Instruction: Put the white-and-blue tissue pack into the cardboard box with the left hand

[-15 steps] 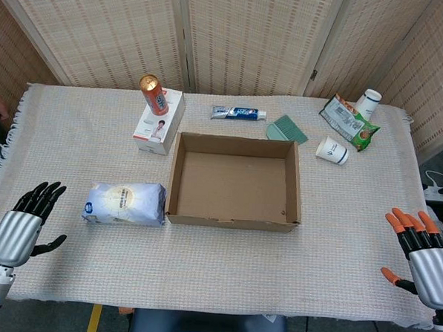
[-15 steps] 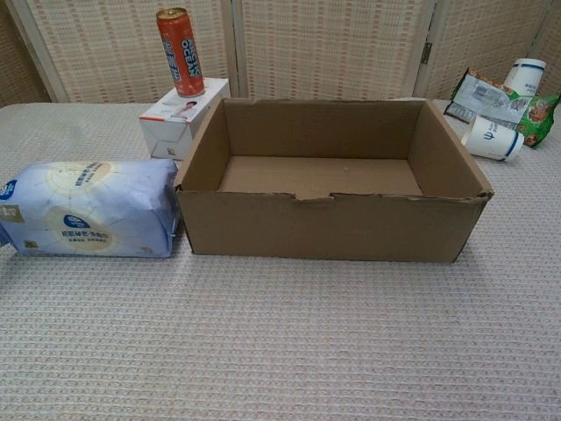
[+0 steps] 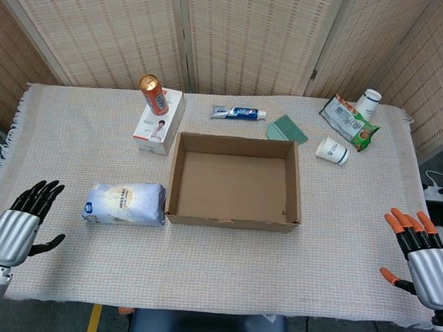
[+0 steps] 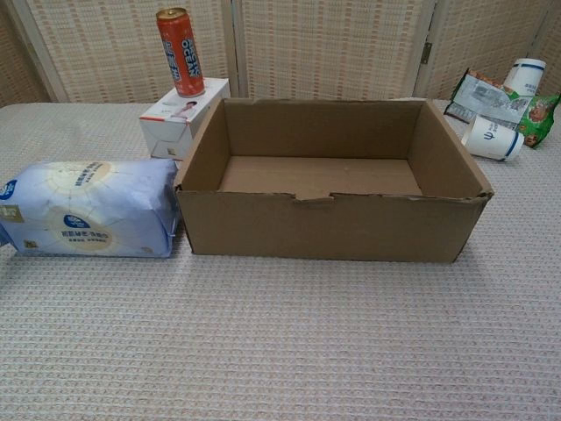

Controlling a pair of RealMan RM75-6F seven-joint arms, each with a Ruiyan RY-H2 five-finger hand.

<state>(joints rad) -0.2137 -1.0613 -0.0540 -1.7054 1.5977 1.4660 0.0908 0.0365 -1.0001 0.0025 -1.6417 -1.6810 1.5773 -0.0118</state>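
The white-and-blue tissue pack [image 3: 124, 203] [image 4: 86, 208] lies flat on the cloth, just left of the open cardboard box [image 3: 234, 181] [image 4: 331, 226], which holds nothing. My left hand [image 3: 20, 226] hovers at the front left corner of the table, fingers spread and holding nothing, a short way left of the pack. At the front right edge my right hand [image 3: 422, 255] is likewise open, far from the box. Neither hand shows in the chest view.
Behind the pack a red can [image 3: 154, 94] stands on a white carton [image 3: 159, 122]. A toothpaste tube [image 3: 239, 113] and a green item [image 3: 286, 129] lie behind the box. Two paper cups [image 3: 331, 150] and a snack bag [image 3: 348, 122] sit at the back right.
My left hand has risen very slightly. A person's hand at the far left edge is gone. The pack and box have not moved.
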